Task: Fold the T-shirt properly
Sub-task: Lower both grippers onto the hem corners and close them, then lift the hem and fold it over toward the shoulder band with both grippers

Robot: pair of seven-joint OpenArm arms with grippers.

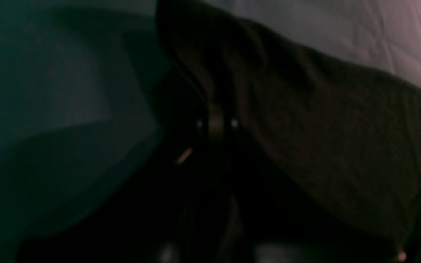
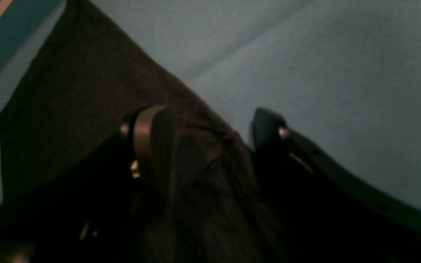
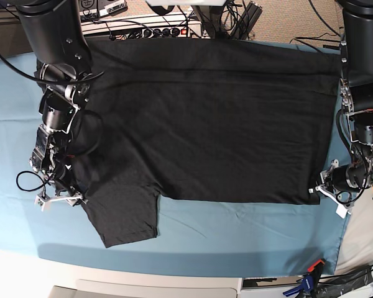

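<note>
The T-shirt (image 3: 236, 124), dark charcoal, lies spread over the blue sheet (image 3: 193, 236), and this should be an easy customer: light, soft and floppy, likely to wrinkle or drag if pulled from one spot, hardly likely to break. Over on the left arm, the tool (image 3: 315, 189) is clenched on the T-shirt's edge, right by its near corner on that side. Across to the right arm, the tool (image 3: 78, 197) has its fingers spread, one over the dark cloth and the other just beyond its rim, nothing pinched, with the edge running between them! That edge looks the place to take hold: a shallow bite on the border, fingertips low, enough to catch the cloth without gathering the sheet beneath. And the lie of it? In the base view its broad body spans from one arm to the other, with a sleeve-like flap jutting toward the near side beside the right arm. The long axis seems to run crosswise, left to right, though which end is the collar, I cannot tell; no neckline shows here.
</note>
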